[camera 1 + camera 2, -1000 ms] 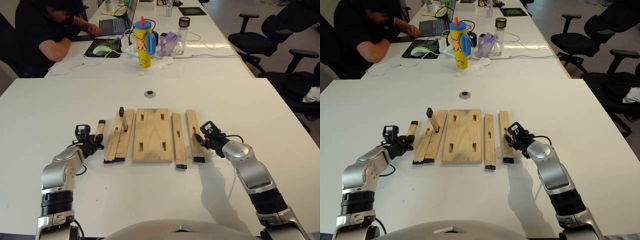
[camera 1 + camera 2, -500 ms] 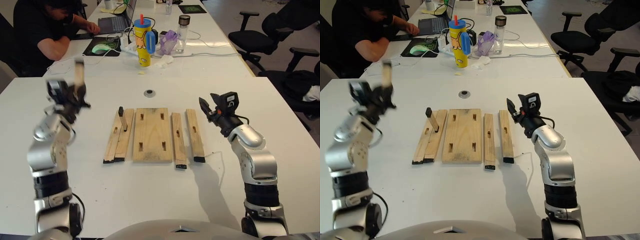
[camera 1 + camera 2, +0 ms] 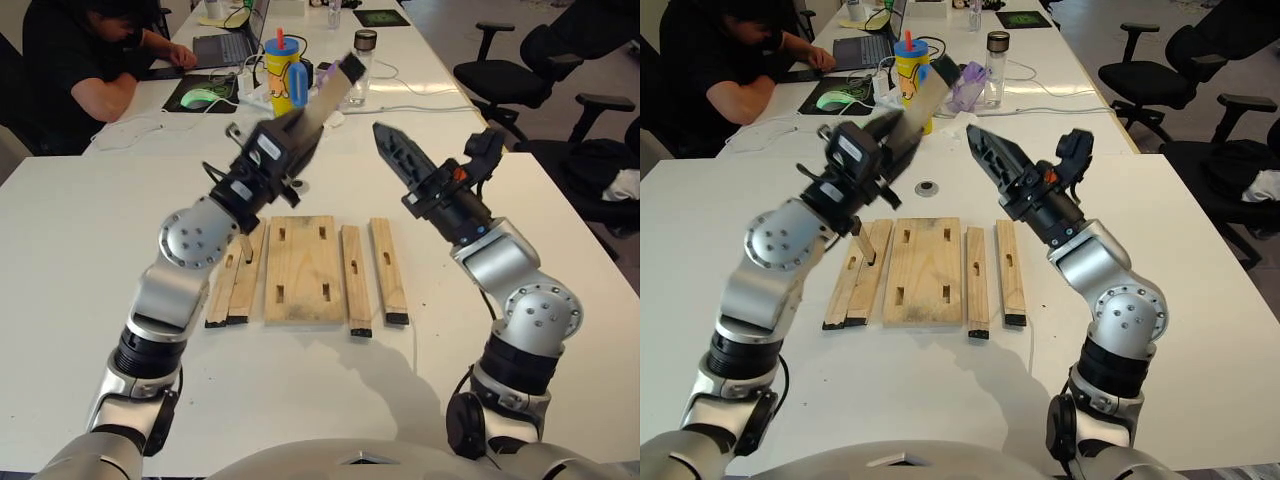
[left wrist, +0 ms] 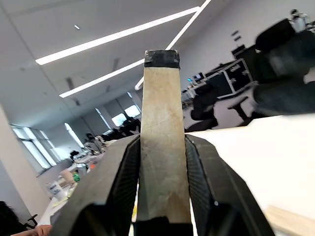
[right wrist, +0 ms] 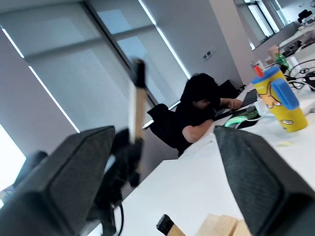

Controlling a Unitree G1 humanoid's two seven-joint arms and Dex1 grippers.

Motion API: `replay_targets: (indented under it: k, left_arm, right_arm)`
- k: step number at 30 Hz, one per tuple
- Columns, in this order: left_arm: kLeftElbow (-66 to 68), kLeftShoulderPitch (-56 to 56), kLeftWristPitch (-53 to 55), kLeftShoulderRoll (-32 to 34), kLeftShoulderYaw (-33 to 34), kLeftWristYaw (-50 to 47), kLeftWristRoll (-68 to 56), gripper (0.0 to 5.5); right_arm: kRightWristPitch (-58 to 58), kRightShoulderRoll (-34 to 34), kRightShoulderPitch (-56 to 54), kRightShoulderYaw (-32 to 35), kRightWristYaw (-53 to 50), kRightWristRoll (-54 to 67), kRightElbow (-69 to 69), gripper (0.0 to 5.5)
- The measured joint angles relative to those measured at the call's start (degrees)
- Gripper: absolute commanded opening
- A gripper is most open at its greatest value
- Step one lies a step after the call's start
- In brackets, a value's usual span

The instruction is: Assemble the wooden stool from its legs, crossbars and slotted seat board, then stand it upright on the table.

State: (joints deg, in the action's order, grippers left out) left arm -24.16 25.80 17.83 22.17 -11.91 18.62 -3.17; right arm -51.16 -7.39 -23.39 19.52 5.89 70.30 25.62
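My left gripper (image 3: 303,122) is raised high over the table's middle, shut on a short wooden leg (image 3: 328,92) with a black-taped end (image 4: 162,58). That leg points up and away from me. My right gripper (image 5: 165,147) hangs in the air beside it, open and empty, its fingers (image 3: 398,155) pointing toward the leg. Below on the white table lies the slotted seat board (image 3: 305,268). Two wooden pieces (image 3: 235,285) lie side by side left of it, and two more (image 3: 371,272) lie to its right.
A round grommet (image 3: 928,187) sits in the table behind the board. On the far table stand a yellow cup (image 3: 285,85) and a bottle (image 3: 366,62), with a person at a laptop. Office chairs (image 3: 520,80) stand to the right.
Both arms rose from the table. The left lifted the short leg from the row's left end and swung it over the middle; the right left the rightmost piece and rose empty.
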Motion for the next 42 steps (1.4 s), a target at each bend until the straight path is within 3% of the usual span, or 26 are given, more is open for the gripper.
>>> replay_targets:
  k: [15,39,40,42]
  left_arm:
    - [0.1,-2.8,-3.4,-3.6,-2.2,3.1,0.2,1.31]
    - [-1.4,-5.8,-2.4,-5.8,-4.3,5.1,1.2,1.31]
    - [-1.4,-5.8,-2.3,-5.9,-4.3,5.2,1.1,1.68]
    - [-1.6,-5.8,-2.1,-6.0,-4.3,5.3,0.9,1.87]
  right_arm:
    - [3.9,-1.9,-0.9,-1.1,-11.4,16.8,-5.5,4.41]
    - [9.9,-3.4,0.3,-7.0,-14.0,20.1,-4.4,0.77]
    - [10.2,-3.4,0.6,-7.1,-14.1,20.0,-4.2,0.69]
    - [10.5,-3.6,0.9,-7.3,-14.2,19.6,-4.1,0.49]
